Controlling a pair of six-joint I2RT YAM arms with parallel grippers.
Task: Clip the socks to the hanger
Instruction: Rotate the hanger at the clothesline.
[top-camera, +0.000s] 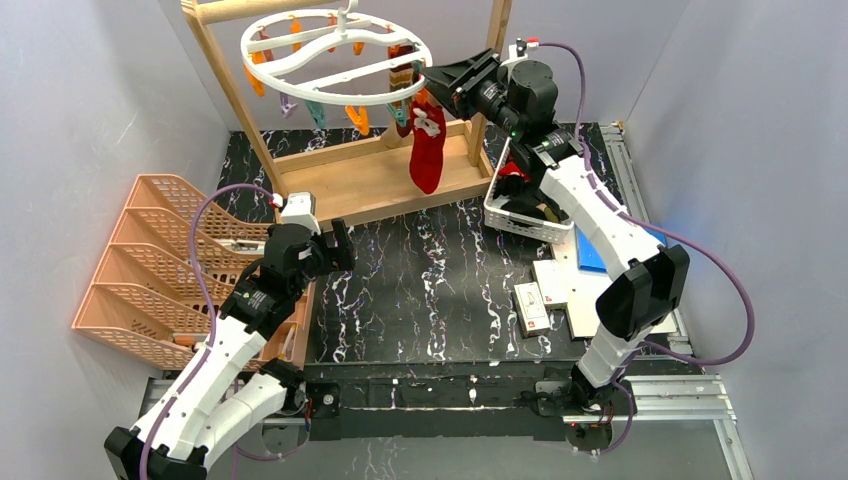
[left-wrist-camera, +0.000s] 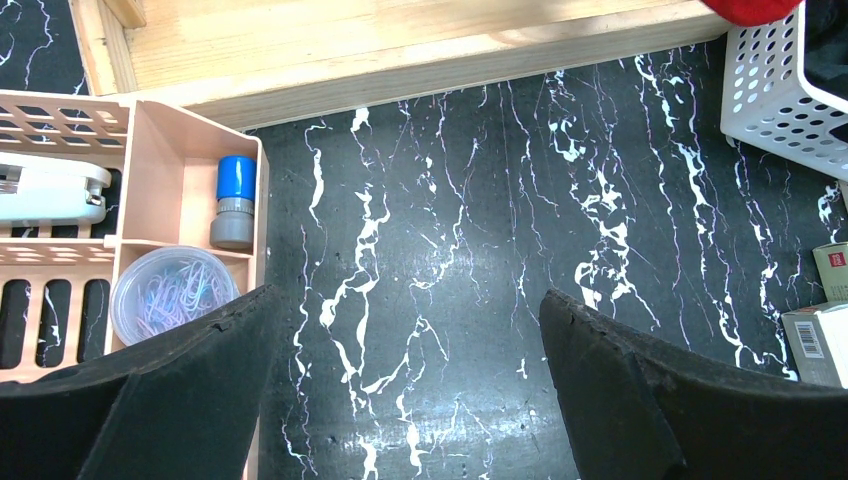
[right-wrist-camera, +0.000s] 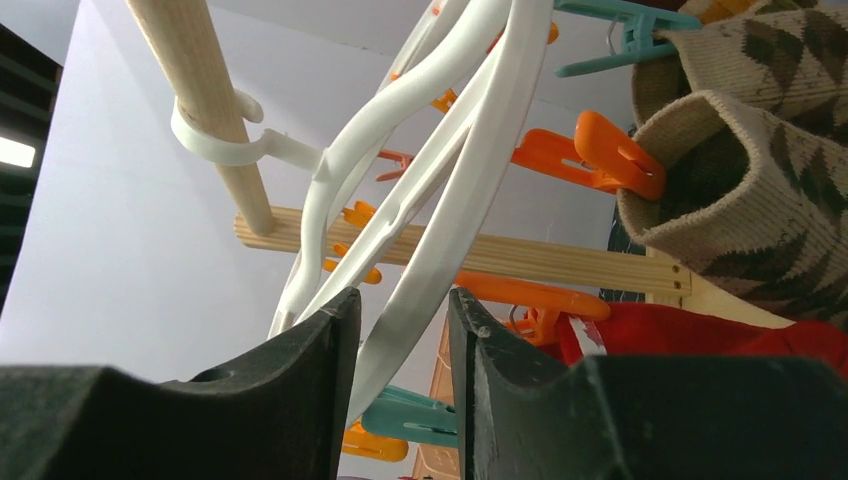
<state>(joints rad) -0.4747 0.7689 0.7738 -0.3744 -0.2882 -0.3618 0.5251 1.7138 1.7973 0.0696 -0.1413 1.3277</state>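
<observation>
The hanger (top-camera: 330, 100), a white ring with orange and teal clips, hangs from the wooden frame's top bar. A red sock (top-camera: 427, 150) and a brown-beige argyle sock (top-camera: 403, 65) hang clipped at its right side. My right gripper (top-camera: 432, 78) is raised to the ring's right edge. In the right wrist view its jaws (right-wrist-camera: 403, 295) are opening, partly open, at the white rim (right-wrist-camera: 480, 180), with the argyle sock (right-wrist-camera: 750, 170) and red sock (right-wrist-camera: 700, 335) just to the right. My left gripper (top-camera: 335, 245) is open and empty low over the black marbled table (left-wrist-camera: 410, 300).
The wooden frame (top-camera: 370, 180) stands at the back. A white lattice basket (top-camera: 520, 215) with more socks sits at right, also in the left wrist view (left-wrist-camera: 780, 90). Peach organiser trays (top-camera: 150, 270) stand at left, holding a stapler (left-wrist-camera: 50, 190) and paper clips (left-wrist-camera: 170, 290). Small boxes (top-camera: 530, 305) lie front right.
</observation>
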